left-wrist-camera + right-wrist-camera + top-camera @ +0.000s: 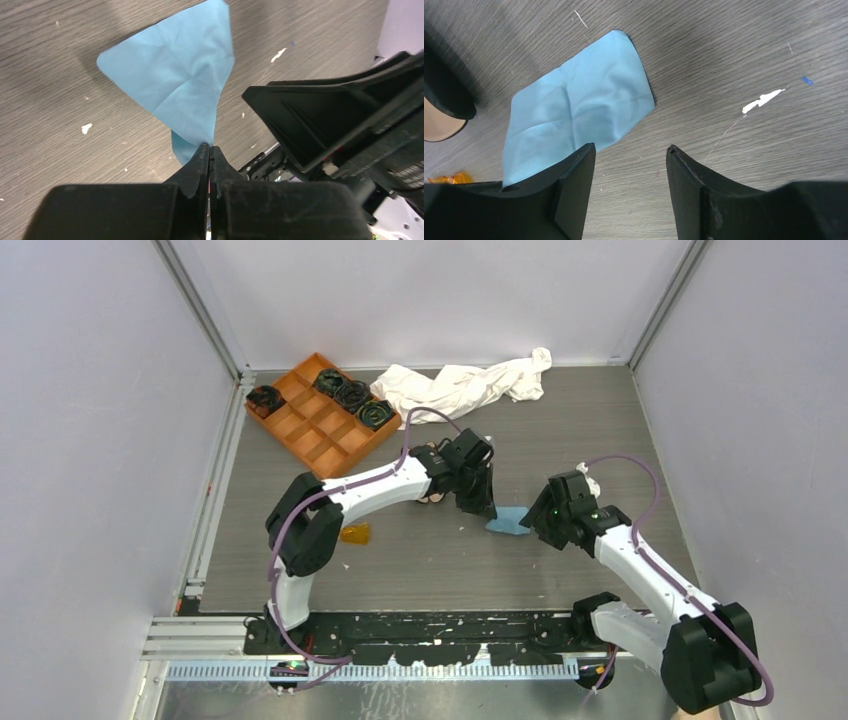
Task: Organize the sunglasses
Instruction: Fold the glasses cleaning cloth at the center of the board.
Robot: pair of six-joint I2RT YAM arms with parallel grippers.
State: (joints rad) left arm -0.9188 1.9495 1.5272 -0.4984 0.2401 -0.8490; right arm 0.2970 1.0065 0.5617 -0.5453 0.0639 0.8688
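The sunglasses (355, 533), small with orange-amber lenses, lie on the table under my left arm's elbow; a sliver of them shows in the right wrist view (446, 178). My left gripper (482, 508) is shut, pinching a corner of the light blue cloth (175, 85) at its tips (210, 147). The cloth (508, 522) hangs from it, lifted off the table. My right gripper (631, 150) is open and empty, low over the table just right of the cloth (574, 115). The black case with beige lining (439, 107) is mostly hidden by my left arm.
An orange compartment tray (310, 430) with several black items stands at the back left. A crumpled white cloth (465, 385) lies at the back middle. Grey walls close in the table on three sides. White flecks (763, 100) dot the wood.
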